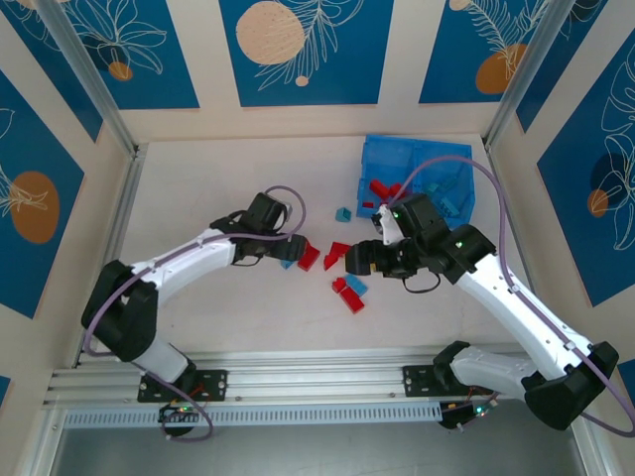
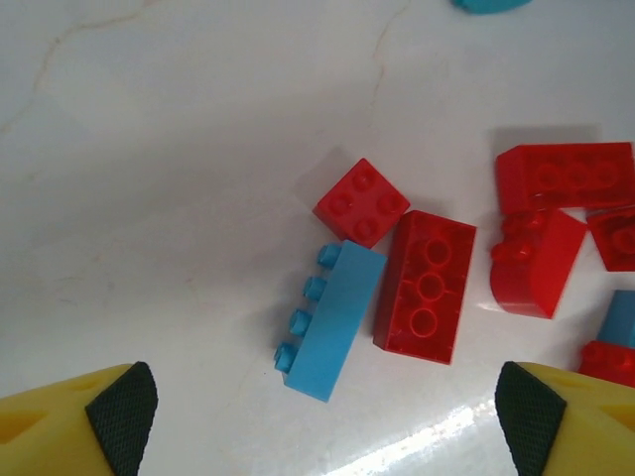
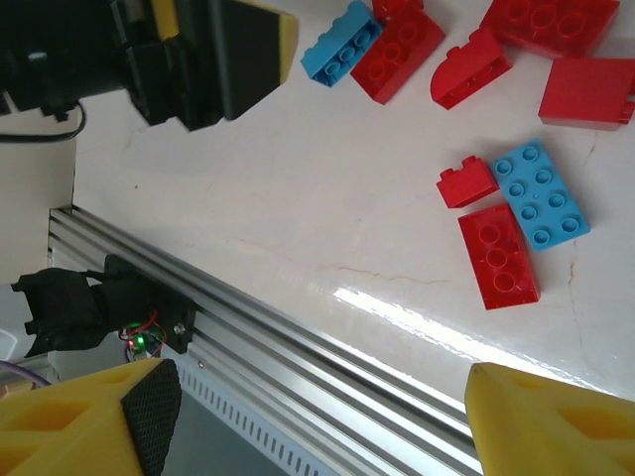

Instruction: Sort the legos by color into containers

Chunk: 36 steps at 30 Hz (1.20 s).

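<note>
In the left wrist view a light blue lego [image 2: 332, 319] lies on its side against an upturned red lego [image 2: 427, 286], with a small red square one [image 2: 361, 201] behind them. My left gripper [image 2: 322, 416] hovers just short of them, open, with nothing between its fingers. From above, the left gripper [image 1: 296, 252] is at a red lego [image 1: 309, 258]. My right gripper [image 1: 355, 260] is open and empty beside the middle cluster [image 1: 349, 292]. Its wrist view shows the right gripper [image 3: 317, 416] over the table, with a blue lego [image 3: 541, 193] and a red lego [image 3: 498, 256] on the table. The blue bin [image 1: 382, 151] holds red legos [image 1: 382, 189] left and blue legos [image 1: 452, 203] right.
An aluminium rail [image 1: 317, 369] runs along the table's near edge under both arm bases. A lone teal lego [image 1: 343, 213] lies between the arms and the bin. More red legos [image 2: 566, 177] sit to the right of the left gripper. Walls enclose the table on three sides.
</note>
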### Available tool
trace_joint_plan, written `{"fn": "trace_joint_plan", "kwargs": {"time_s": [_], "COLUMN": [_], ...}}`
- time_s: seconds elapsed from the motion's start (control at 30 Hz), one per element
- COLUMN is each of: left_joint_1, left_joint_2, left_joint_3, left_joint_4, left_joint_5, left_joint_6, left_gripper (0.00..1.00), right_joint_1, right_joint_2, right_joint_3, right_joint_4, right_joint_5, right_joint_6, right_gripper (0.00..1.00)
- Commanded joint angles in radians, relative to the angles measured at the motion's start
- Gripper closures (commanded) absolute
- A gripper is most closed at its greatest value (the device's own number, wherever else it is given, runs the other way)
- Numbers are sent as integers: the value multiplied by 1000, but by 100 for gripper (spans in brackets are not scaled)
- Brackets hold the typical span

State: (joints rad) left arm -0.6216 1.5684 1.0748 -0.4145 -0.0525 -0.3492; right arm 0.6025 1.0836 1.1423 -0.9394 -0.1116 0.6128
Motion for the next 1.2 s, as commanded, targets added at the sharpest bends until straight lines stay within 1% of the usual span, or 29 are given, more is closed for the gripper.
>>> {"fn": "trace_joint_plan", "kwargs": {"time_s": [0.0,0.07,0.1,0.23,0.37,0.43,0.67,0.83,1.0,1.07,1.17], "left_joint_1": [13,15,14,14,15,13,14,13,15,17,22], "left_joint_2": [58,90,104,165,182,211,372,459,480,467,439], "left_joint_3": [40,54,65,106,102,122,294,367,354,329,288], "left_joint_4": [-15,-11,-13,-38,16,42,-20,-62,-110,-119,-122], "left_joint_5": [24,25,31,74,145,156,69,58,12,-1,7], "left_joint_6": [-31,-26,-17,15,41,52,71,64,58,55,46], "left_gripper": [17,23,25,26,25,26,25,27,35,35,35], "right_joint_1": [7,8,8,6,6,6,5,5,5,5,5], "right_joint_2": [0,-9,-15,-36,-43,-43,-52,-73,-78,-77,-71], "right_joint_3": [-13,-17,-18,-27,-46,-56,-56,-72,-81,-85,-87], "right_joint_4": [-37,-28,-23,-25,-25,-20,-38,-40,-46,-41,-32], "right_joint_5": [10,2,-1,21,31,31,43,53,59,59,55], "right_joint_6": [32,38,38,47,59,66,74,88,98,98,97], "right_gripper": [22,22,22,22,22,22,22,21,21,21,21]}}
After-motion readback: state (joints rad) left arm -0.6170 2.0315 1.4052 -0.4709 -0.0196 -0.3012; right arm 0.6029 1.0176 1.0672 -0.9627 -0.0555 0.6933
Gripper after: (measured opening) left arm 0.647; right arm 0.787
